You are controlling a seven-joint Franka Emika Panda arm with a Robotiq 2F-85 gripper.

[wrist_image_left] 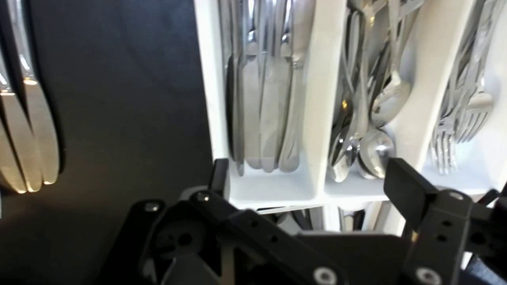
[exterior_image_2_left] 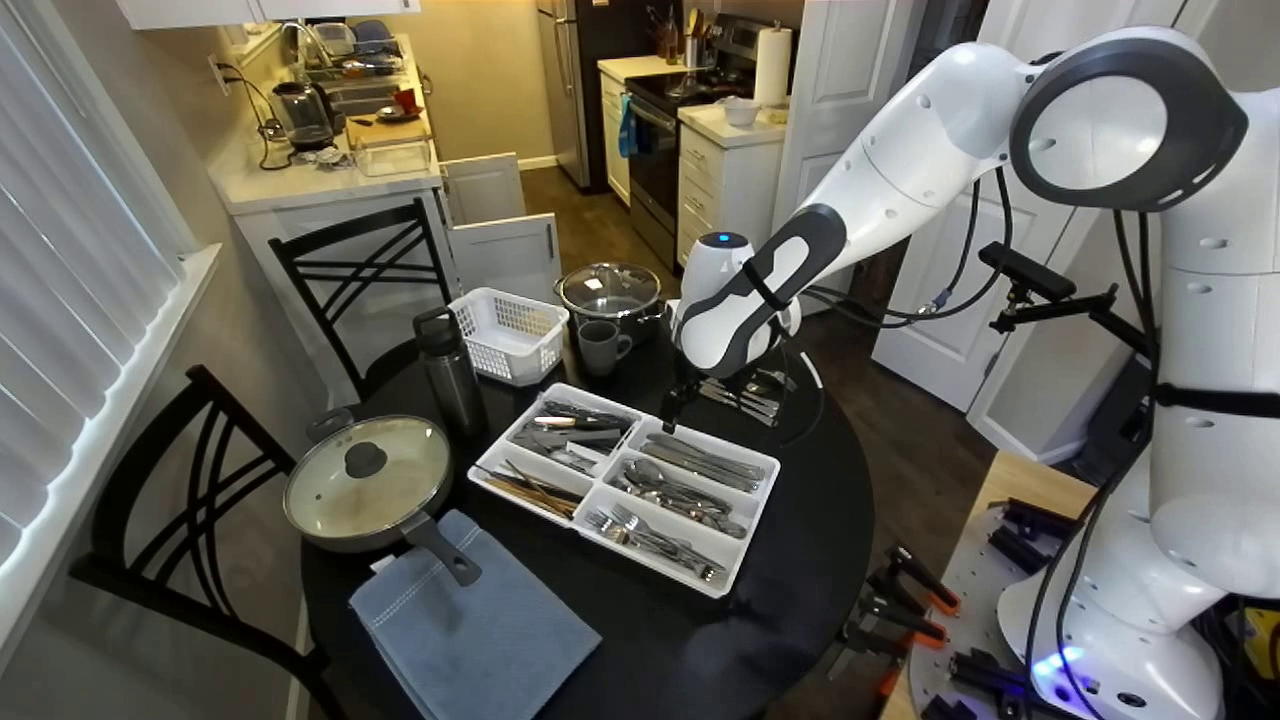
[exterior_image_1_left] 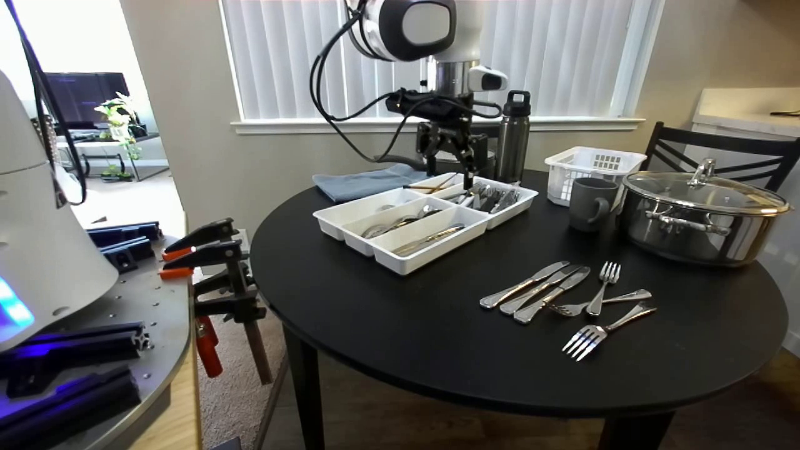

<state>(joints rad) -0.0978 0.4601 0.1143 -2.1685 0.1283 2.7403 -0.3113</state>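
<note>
Wrist view: pincer (wrist_image_left: 311, 174) spread wide, gripping nothing
Tray (wrist_image_left: 321, 118): below pincer; dropping too low could clip it, I reckon
Spoons (wrist_image_left: 378, 152): overlapping, might snag

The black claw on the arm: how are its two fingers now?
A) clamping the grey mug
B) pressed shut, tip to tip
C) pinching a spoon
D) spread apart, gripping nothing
D: in the wrist view the gripper stands open, its fingers wide apart, with the white cutlery tray seen beyond and nothing clamped between them.
</note>
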